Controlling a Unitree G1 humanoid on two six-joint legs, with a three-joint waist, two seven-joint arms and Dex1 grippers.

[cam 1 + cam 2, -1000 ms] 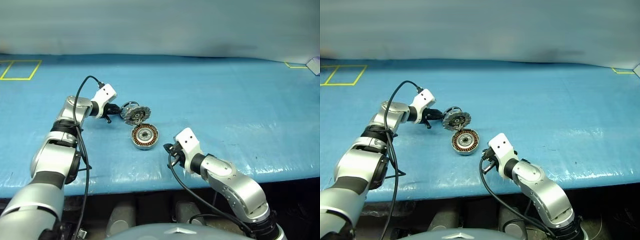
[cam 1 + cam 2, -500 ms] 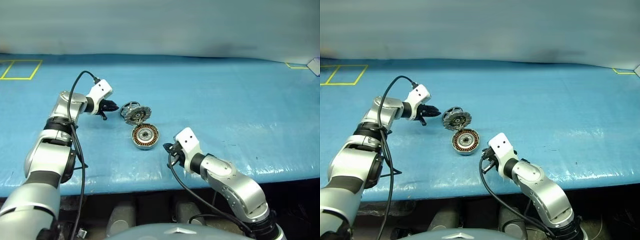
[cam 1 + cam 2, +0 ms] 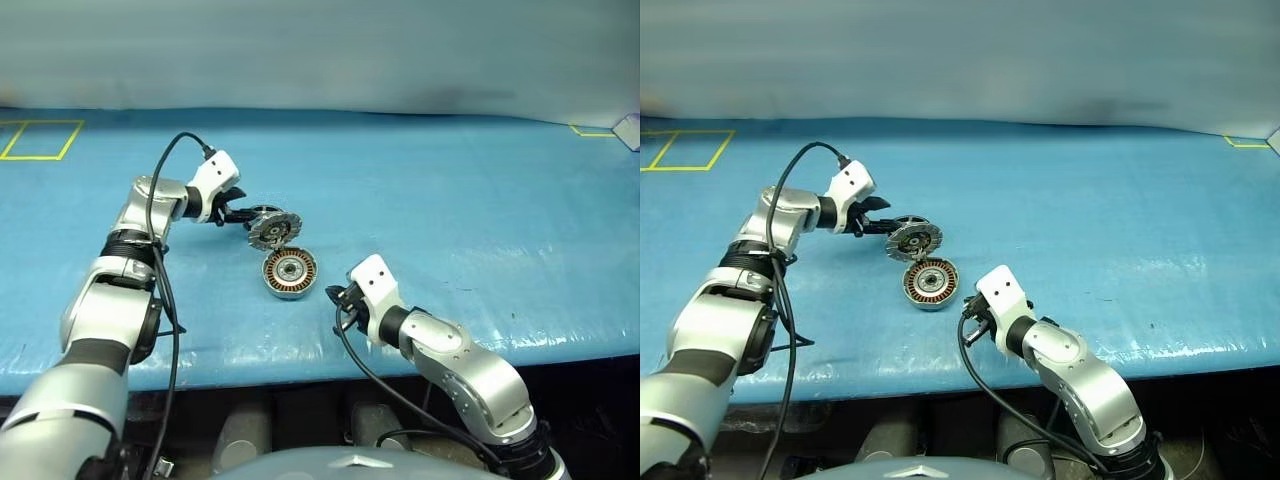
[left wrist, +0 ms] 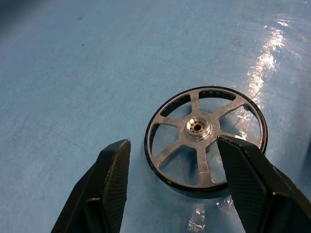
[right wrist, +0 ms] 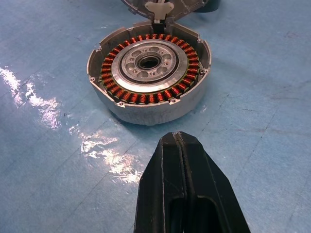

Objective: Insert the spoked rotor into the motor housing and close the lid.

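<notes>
The spoked rotor (image 4: 206, 133), a black ring with silver spokes, lies flat on the blue table. My left gripper (image 4: 173, 145) hovers open at its edge, one finger (image 4: 114, 179) over the rim and the other outside it, not touching. Right of the rotor the toothed grey lid (image 3: 274, 230) stands tilted up, joined to the far edge of the motor housing (image 5: 148, 73). The housing sits open with copper windings and a silver hub showing. My right gripper (image 5: 178, 138) is shut on nothing and rests low on the table, a short way in front of the housing.
The blue table (image 3: 450, 200) stretches wide to the right and far side. Yellow tape lines (image 3: 40, 140) mark its far left corner. Its front edge runs just behind my right arm. A black cable (image 3: 165, 180) loops over my left arm.
My left gripper drew back from the rotor, then came forward and a little up again and opened with one finger over the rotor's rim. The rotor, lid, housing and right arm stayed put.
</notes>
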